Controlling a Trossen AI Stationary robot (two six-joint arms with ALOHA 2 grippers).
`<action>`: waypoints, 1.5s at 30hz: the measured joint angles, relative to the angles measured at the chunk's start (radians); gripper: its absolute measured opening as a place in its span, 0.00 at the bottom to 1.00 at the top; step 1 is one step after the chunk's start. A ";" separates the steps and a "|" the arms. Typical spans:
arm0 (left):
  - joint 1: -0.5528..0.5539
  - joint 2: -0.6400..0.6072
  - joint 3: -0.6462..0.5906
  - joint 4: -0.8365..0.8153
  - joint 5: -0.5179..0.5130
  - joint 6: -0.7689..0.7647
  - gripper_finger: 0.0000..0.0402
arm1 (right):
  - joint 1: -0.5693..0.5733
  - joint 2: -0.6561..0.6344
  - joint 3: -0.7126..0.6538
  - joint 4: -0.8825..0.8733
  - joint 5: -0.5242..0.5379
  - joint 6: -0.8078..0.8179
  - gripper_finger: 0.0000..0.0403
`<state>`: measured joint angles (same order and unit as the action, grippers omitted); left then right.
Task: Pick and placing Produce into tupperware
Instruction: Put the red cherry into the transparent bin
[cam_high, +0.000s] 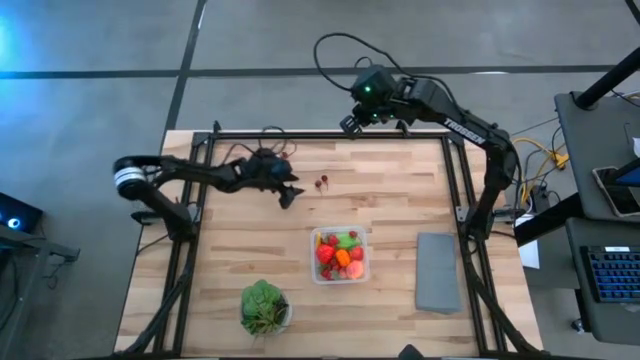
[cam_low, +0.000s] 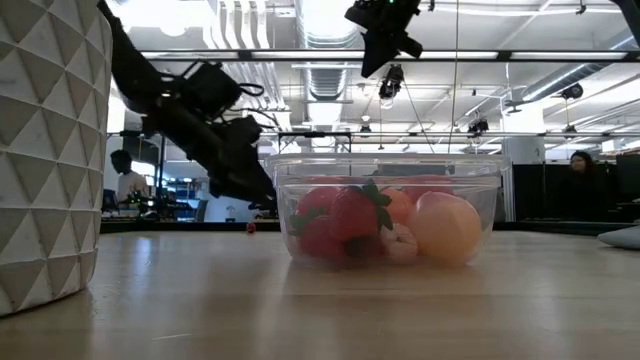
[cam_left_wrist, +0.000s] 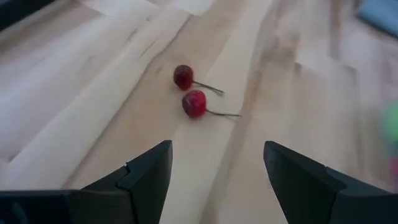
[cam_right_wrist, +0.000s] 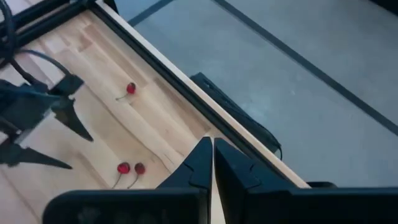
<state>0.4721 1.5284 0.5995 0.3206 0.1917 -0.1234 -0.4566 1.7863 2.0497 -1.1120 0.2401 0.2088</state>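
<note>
The left gripper (cam_high: 288, 194) hangs low over the wooden table (cam_high: 390, 190), its 2 fingers spread apart with nothing between them. Just ahead of the fingertips, toward the table's middle, lies a pair of red cherries (cam_high: 322, 183), side by side and almost touching. In the left wrist view these 2 cherries (cam_left_wrist: 189, 91) sit straight in front of the open gap, slightly toward one finger, with their thin stems trailing off sideways, across the line of approach and not along it. So I reckon the arm needs only a short forward reach and a drop to bracket 1 of them.

A third cherry (cam_right_wrist: 130, 88) lies apart, near the far edge of the table.

The tupperware (cam_high: 340, 255) sits nearer the front, well apart from the pair, and already holds a heap of produce (cam_low: 385, 225): strawberries, an orange piece, something lime-green.

The right gripper (cam_high: 352, 124) is parked high beyond the table's far edge, fingers pressed together and empty. The left arm is clearly the nearer one to the cherries.
</note>
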 joint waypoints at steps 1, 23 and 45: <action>-0.010 0.024 0.012 0.011 -0.022 0.002 0.60 | 0.000 0.000 -0.002 -0.003 0.000 0.000 0.02; -0.024 0.368 0.285 0.025 -0.118 0.003 0.60 | -0.001 0.000 -0.060 -0.010 0.024 -0.007 0.02; -0.014 0.286 0.264 -0.167 -0.189 0.080 0.60 | -0.024 -0.004 -0.139 0.002 0.024 0.001 0.02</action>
<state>0.4580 1.8146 0.8639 0.1536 0.0030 -0.0431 -0.4805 1.7824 1.9106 -1.1099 0.2638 0.2096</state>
